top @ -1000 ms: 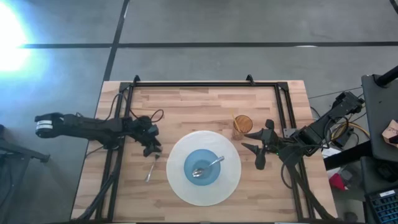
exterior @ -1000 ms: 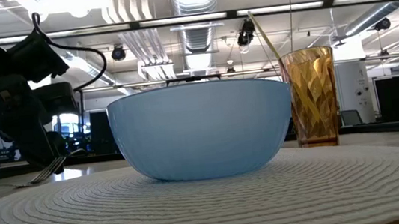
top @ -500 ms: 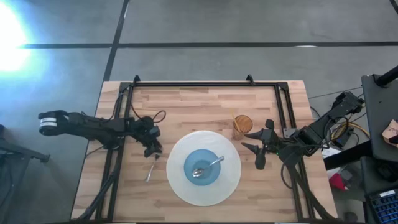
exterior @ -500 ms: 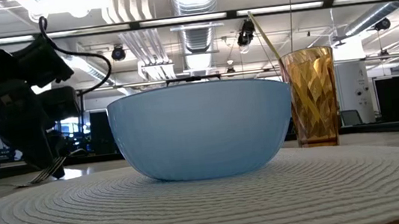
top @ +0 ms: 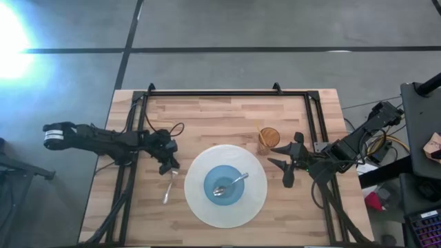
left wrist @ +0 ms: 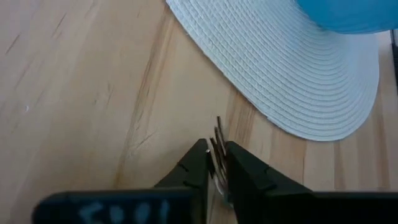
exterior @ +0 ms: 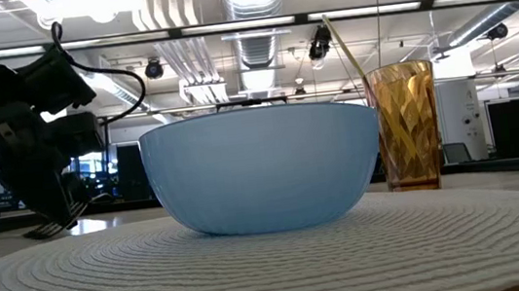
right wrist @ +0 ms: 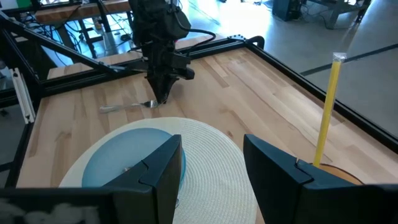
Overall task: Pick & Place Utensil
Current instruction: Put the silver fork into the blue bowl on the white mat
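Observation:
A silver fork lies on the wooden table just left of the round white placemat. Its handle points toward the near edge. My left gripper stands over the fork's far end and is shut on it; the left wrist view shows the tines poking out past the fingers. A blue bowl with a spoon in it sits on the placemat. My right gripper hovers open to the right of the placemat, holding nothing. My left gripper pinches the fork's tine end between its two fingers. The fingers come steeply from above, slanting from the table's left, and lie across the fork. The handle still lies on the table.
An amber glass with a yellow straw stands at the placemat's far right. A black frame runs along the table's far, left and right sides. Bare wood lies left of and beyond the fork.
My left gripper has edged a little toward the placemat and settled over the fork's tine end, and in the low view its fingers have drawn together on it. The fork has shifted and turned slightly. My right gripper has kept still.

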Controlling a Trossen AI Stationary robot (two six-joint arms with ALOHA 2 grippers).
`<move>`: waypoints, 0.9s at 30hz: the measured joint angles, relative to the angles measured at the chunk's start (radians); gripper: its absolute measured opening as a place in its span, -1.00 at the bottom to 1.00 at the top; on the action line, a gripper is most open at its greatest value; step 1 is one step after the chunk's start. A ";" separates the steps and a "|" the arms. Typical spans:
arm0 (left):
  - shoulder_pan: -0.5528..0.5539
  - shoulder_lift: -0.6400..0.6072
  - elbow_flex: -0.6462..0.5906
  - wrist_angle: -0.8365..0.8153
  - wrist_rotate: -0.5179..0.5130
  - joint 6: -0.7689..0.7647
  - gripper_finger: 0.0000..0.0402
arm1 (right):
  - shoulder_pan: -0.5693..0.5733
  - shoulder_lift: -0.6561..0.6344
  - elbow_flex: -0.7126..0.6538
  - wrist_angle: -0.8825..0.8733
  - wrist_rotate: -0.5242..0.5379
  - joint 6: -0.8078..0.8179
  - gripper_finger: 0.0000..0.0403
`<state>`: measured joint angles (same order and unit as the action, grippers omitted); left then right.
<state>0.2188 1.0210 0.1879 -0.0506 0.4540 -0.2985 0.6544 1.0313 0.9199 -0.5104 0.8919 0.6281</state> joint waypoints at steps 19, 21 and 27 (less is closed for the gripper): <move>0.000 -0.012 0.031 0.032 0.037 -0.031 -0.99 | 0.000 0.000 0.000 0.001 0.000 0.000 -0.17; 0.000 -0.013 0.052 0.032 0.035 -0.039 -1.00 | 0.000 0.000 0.000 0.002 0.000 0.000 -0.17; -0.001 -0.014 0.133 0.032 0.036 -0.066 -1.00 | 0.000 0.000 0.000 0.020 -0.013 0.000 -0.17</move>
<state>0.2180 1.0073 0.3206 -0.0182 0.4905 -0.3649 0.6544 1.0313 0.9199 -0.4900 0.8792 0.6281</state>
